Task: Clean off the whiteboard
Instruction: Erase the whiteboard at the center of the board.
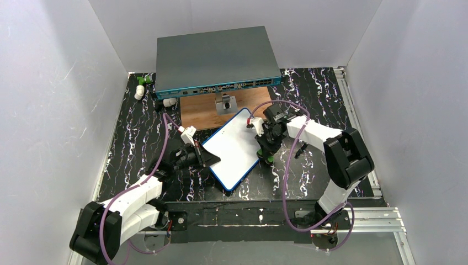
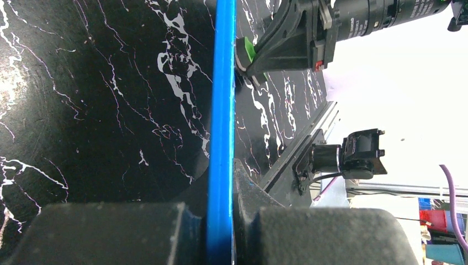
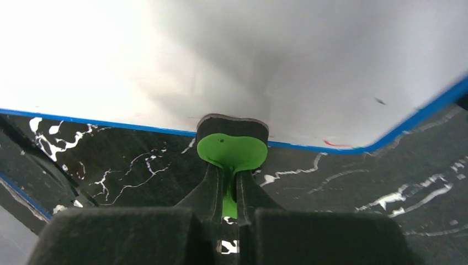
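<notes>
Black, white-veined tabletop [image 1: 138,138], pale walls around; no writing I can read. At its middle sits the whiteboard [image 1: 234,148], blue-framed and nearly blank, with one small red streak [image 3: 336,144] by a corner. The left gripper [image 2: 221,221] is clenched on its frame at nine o'clock. At three o'clock the right gripper [image 3: 229,193] pinches a green eraser [image 3: 232,150] against the edge.

Bright even light, soft shadows, whiteboard [image 3: 165,49] glaring, wrist-view foregrounds blurred

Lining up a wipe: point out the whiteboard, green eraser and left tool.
whiteboard [image 1: 233,146], top view, middle of its white face.
green eraser [image 3: 232,150], right wrist view, its green top.
left tool [image 2: 221,212], left wrist view, between its fingertips.
</notes>
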